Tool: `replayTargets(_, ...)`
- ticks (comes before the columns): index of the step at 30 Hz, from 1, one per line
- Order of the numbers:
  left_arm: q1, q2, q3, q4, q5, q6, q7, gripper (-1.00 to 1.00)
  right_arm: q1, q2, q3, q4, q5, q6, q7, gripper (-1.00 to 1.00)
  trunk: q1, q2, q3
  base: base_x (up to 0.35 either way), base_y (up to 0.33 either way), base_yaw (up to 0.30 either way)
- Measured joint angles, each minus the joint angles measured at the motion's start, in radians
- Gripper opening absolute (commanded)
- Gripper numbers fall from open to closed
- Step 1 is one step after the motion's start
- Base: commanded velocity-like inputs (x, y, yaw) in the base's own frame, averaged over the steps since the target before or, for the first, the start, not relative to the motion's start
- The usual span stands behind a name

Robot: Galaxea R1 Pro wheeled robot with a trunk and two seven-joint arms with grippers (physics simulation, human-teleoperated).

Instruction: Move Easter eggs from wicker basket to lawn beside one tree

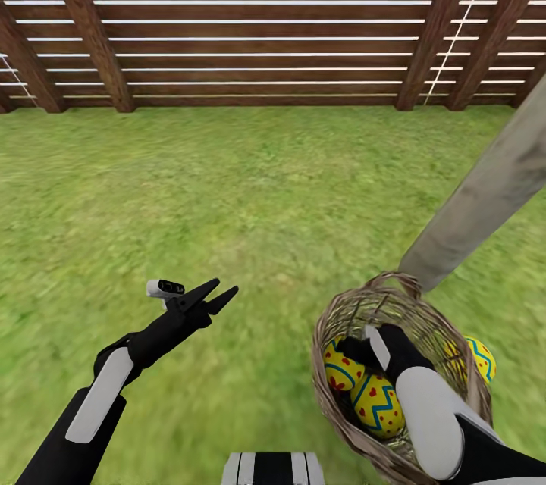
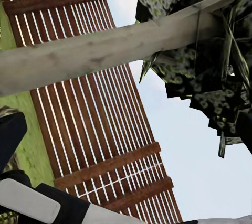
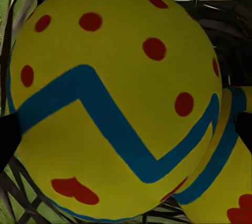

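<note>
The left claw (image 1: 220, 294) is held above the lawn (image 1: 250, 189) with its fingers spread and nothing between them. To its right, the wicker basket (image 1: 356, 314) is seen on the grass at the foot of the tree (image 1: 485, 197). The right claw (image 1: 356, 352) is sunk into the basket among the Easter eggs (image 1: 377, 403); how its fingers stand cannot be told. A slatted fence (image 1: 265, 23) is seen behind.

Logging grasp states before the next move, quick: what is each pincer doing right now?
Left pincer: open, empty, above the lawn.
Right pincer: down inside the wicker basket among the Easter eggs; open or shut cannot be told.
</note>
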Motion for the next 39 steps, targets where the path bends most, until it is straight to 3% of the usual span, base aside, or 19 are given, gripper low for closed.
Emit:
replayTargets(13, 0.000, 0.000, 0.000, 0.000, 0.000, 0.000, 0.000, 1.00, -0.001, 0.002, -0.001, -0.001, -0.027, 0.000, 0.004, 1.00, 0.002, -0.001, -0.015, 0.000, 0.000, 0.000)
replayTargets(20, 0.000, 0.000, 0.000, 0.000, 0.000, 0.000, -0.001, 1.00, -0.001, 0.002, -0.002, 0.001, -0.027, 0.001, 0.004, 1.00, 0.002, -0.001, -0.015, 0.000, 0.000, 0.000)
replayTargets(27, 0.000, 0.000, 0.000, 0.000, 0.000, 0.000, -0.001, 1.00, -0.009, 0.002, -0.002, 0.000, -0.027, 0.001, 0.005, 1.00, 0.003, -0.002, -0.031, 0.000, 0.000, 0.000)
replayTargets(28, 0.000, 0.000, 0.000, 0.000, 0.000, 0.000, -0.001, 1.00, -0.009, 0.002, -0.002, 0.001, -0.027, 0.001, 0.005, -1.00, 0.003, -0.002, -0.031, 0.000, 0.000, 0.000)
replayTargets(39, 0.000, 0.001, 0.000, 0.000, 0.000, 0.000, -0.001, 1.00, -0.008, 0.002, -0.002, -0.001, -0.028, 0.001, 0.007, -1.00, 0.003, -0.002, -0.031, 0.000, 0.000, 0.000)
